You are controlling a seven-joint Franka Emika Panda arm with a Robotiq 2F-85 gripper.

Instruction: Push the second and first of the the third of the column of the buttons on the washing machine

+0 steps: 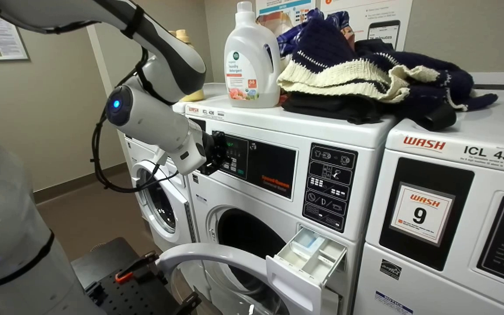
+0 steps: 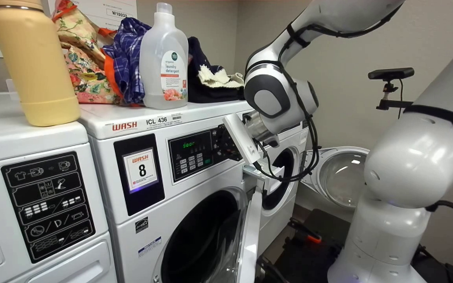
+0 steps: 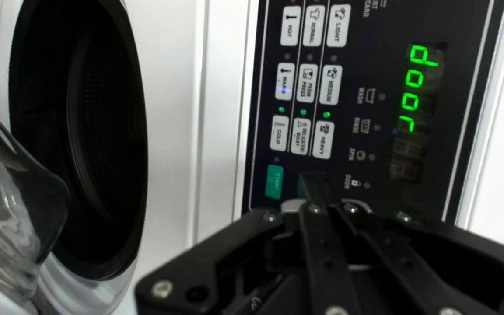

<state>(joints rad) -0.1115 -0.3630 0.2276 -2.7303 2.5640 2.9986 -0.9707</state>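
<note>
The white washing machine [image 1: 295,135] [image 2: 205,182] has its round glass door and detergent drawer open. Its buttons [image 3: 307,83] are small pale rectangles on the dark control strip; they also show in both exterior views [image 1: 233,164] [image 2: 189,163]. In the wrist view they stand in three labelled lines, with green lights by COLD, DELICATES and HEAVY. The green display [image 3: 414,89] reads "door". My gripper [image 3: 317,183] is shut and empty, its tips together just beyond the HEAVY button and beside the green START button [image 3: 274,181]. In both exterior views the gripper [image 1: 217,152] [image 2: 225,143] is close to the strip; contact cannot be told.
The open glass door [image 1: 221,251] and the pulled-out detergent drawer [image 1: 309,262] jut out below the strip. A detergent bottle [image 1: 252,61] and clothes [image 1: 365,74] lie on top. A yellow bottle [image 2: 35,67] stands on the neighbouring washer. The "9" washer [image 1: 372,271] is alongside.
</note>
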